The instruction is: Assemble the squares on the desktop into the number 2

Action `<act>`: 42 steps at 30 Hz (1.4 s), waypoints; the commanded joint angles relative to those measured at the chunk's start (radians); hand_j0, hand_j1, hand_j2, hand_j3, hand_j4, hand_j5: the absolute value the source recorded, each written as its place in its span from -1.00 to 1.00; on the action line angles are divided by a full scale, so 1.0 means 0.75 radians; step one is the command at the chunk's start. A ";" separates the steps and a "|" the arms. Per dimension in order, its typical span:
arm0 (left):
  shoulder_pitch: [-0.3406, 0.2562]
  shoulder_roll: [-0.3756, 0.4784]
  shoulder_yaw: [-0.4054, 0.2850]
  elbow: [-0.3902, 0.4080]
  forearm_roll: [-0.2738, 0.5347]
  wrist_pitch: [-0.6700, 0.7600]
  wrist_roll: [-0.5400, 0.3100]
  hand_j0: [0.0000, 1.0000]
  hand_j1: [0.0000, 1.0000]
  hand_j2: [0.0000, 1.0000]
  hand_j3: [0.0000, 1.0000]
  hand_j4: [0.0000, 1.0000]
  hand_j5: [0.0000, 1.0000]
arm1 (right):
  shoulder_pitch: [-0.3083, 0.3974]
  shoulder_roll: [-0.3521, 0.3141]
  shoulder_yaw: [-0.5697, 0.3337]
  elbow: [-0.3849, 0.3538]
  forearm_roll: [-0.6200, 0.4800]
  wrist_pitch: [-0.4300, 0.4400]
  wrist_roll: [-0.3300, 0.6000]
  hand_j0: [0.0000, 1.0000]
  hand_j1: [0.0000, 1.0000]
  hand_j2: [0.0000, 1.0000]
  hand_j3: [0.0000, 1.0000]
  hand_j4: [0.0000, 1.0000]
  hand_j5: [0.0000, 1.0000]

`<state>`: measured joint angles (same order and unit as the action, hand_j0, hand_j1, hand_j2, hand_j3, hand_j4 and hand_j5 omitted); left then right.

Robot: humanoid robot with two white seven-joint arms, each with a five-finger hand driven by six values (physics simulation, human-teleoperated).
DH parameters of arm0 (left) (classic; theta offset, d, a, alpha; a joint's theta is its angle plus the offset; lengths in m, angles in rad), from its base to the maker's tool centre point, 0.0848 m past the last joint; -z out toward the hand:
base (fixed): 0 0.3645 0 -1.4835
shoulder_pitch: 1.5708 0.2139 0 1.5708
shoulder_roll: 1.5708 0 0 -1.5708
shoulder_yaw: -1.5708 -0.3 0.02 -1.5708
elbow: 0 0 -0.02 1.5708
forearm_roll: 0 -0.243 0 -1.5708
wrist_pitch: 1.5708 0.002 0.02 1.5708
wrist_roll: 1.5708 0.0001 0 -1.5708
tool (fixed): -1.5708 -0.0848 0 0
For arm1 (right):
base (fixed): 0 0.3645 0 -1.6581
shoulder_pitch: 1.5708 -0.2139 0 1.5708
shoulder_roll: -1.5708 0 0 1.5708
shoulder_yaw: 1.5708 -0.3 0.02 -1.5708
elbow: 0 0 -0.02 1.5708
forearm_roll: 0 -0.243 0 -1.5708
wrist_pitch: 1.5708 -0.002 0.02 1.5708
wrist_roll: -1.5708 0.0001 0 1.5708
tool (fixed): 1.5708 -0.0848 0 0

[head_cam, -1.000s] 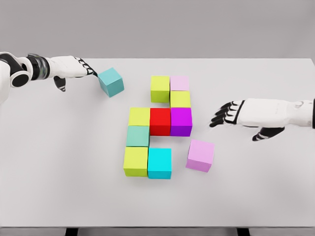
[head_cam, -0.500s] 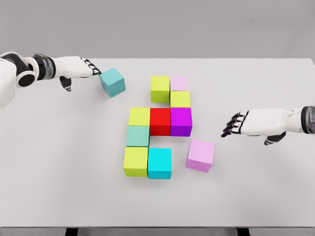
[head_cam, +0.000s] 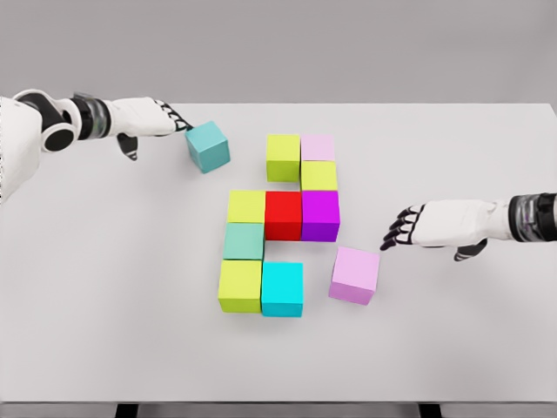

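Teal cube [head_cam: 208,146]: rotated askew, up-left of the red cube [head_cam: 283,215], touching left hand [head_cam: 148,119] fingertips, ungrasped. Lilac cube [head_cam: 355,274]: tilted, down-right of red cube, just beside right hand [head_cam: 431,225], fingers relaxed.

Nine cubes are sitting packed together mid-table: a lime cube [head_cam: 283,157] and pale pink cube [head_cam: 318,147] at the top, a yellow-green one [head_cam: 318,176] below the pink, then a row of yellow [head_cam: 246,206], red [head_cam: 283,214] and purple [head_cam: 320,214]. Under the yellow, a sea-green cube [head_cam: 243,241] and a lime one [head_cam: 240,286] are lining up, with a cyan cube [head_cam: 282,289] beside the latter. A teal cube [head_cam: 207,145] is lying apart at upper left, turned askew, and a lilac cube [head_cam: 354,274] is lying loose and slightly rotated just right of the cyan.
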<state>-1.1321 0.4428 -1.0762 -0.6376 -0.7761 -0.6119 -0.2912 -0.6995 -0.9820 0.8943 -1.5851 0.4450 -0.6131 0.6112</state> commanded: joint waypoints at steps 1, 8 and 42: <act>0.000 -0.014 0.003 0.003 0.004 0.001 -0.002 1.00 1.00 1.00 1.00 1.00 1.00 | 0.000 0.002 0.018 -0.042 0.002 0.003 0.000 0.97 0.97 0.97 0.97 0.97 0.97; -0.006 -0.054 0.007 0.007 0.004 0.001 -0.017 1.00 1.00 1.00 1.00 1.00 1.00 | 0.000 0.023 0.033 -0.057 0.014 0.003 0.000 0.97 0.97 0.97 0.97 0.97 0.97; -0.008 0.046 0.065 0.005 0.020 0.001 -0.043 1.00 1.00 1.00 1.00 1.00 1.00 | 0.002 0.068 0.031 -0.165 0.035 0.003 0.000 0.97 0.97 0.97 0.97 0.97 0.97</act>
<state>-1.1382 0.4575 -1.0246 -0.6318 -0.7645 -0.6124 -0.3242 -0.6980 -0.9309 0.9177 -1.7070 0.4749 -0.6129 0.6111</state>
